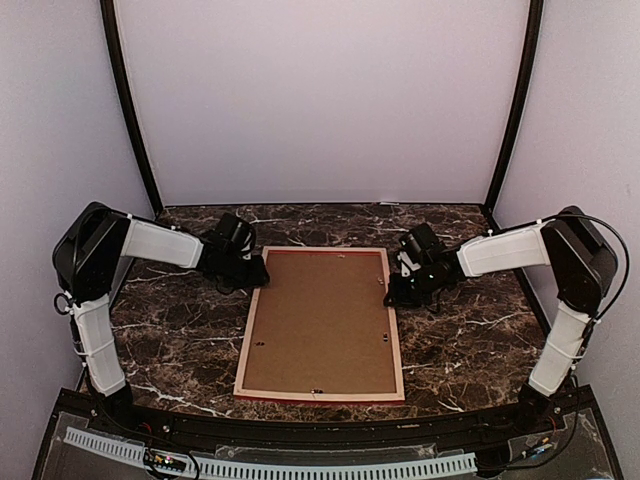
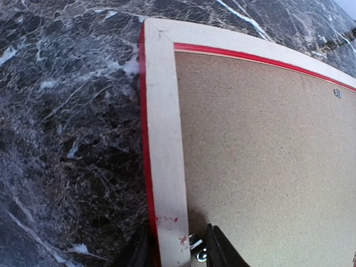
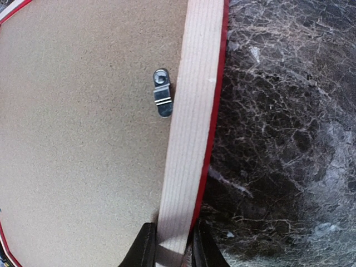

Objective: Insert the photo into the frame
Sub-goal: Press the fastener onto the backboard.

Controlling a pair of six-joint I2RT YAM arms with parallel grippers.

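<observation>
Frame (image 1: pixel 322 320) lies back-up and flat on the table (image 1: pixel 180 330), between the two grippers. Its pale wood rails are uppermost and only a thin red edge shows.

The right gripper (image 3: pixel 172 245) is closed on the rail nearest it. One finger is against the rail's outer red edge and the other against its inner side, over the backing board (image 3: pixel 83 139). The rail runs straight away from the fingertips. A small metal clip (image 3: pixel 162 92) sits further along, ahead of the fingers and just inside the rail.

The left gripper (image 2: pixel 178 250) straddles its own rail, with the frame's corner ahead of its fingertips. One finger is outside over the table and the other inside over the board, with a second clip (image 2: pixel 196 247) between that finger and the wood. Whether it is pressing or merely bracketing the rail I cannot tell. No photo shows in any view.

By its look the frame is light, thin and stiff, so it should move as one piece. The long narrow rails would likely twist if lifted from one side only. The painted edges look smooth and may slip under a shallow pinch. The board looks like fibreboard held in by the clips, so pressing on it seems a poor idea. The best hold is probably across a rail with the fingers deep, both sides together, clear of the clips that will need turning.
</observation>
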